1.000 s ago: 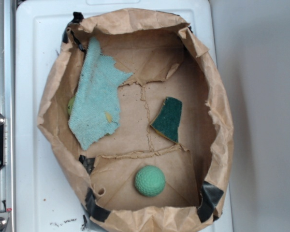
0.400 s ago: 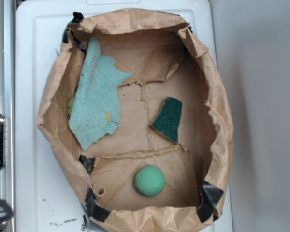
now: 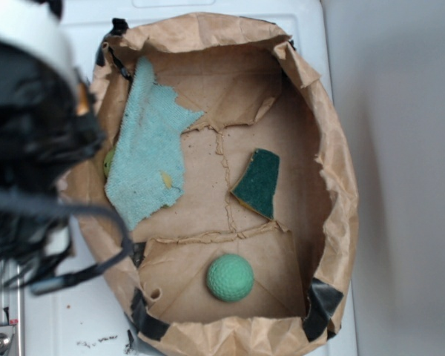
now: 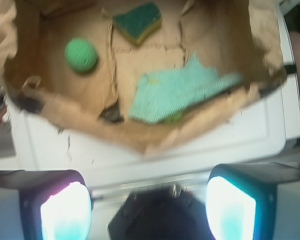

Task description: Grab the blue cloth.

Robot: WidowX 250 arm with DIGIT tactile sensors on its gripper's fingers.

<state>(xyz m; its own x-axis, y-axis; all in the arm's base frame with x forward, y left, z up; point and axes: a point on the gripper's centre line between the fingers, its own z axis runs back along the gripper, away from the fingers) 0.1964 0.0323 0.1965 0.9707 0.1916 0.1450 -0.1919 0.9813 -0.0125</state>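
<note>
Brown paper bag (image 3: 334,170), cut down w/ crumpled walls, is sitting open on a white plastic surface (image 3: 52,311), black tape showing at its corners. Blue cloth (image 3: 144,156) is lying flat along the bag's left inner wall in the exterior view, ragged edges, a small yellowish speck near its lower part, upper end running up toward the bag's top-left corner. A bit of yellow-green is peeking out at its left edge, can't tell what it is.

Dark green sponge wedge (image 3: 258,183) is resting on the bag floor right of the cloth, well apart from it. Green dimpled ball (image 3: 230,277) is sitting near the bottom of the bag, apart from both.

Robot arm (image 3: 30,126), blurred, black w/ cables, is filling the left side of the exterior view, overlapping the bag's left rim. In the wrist view the gripper (image 4: 149,210) is hanging outside the bag over the white surface, fingers (image 4: 65,212) spread wide apart, nothing btwn them. Cloth is showing in that view just inside the near paper wall, not touching the gripper.
</note>
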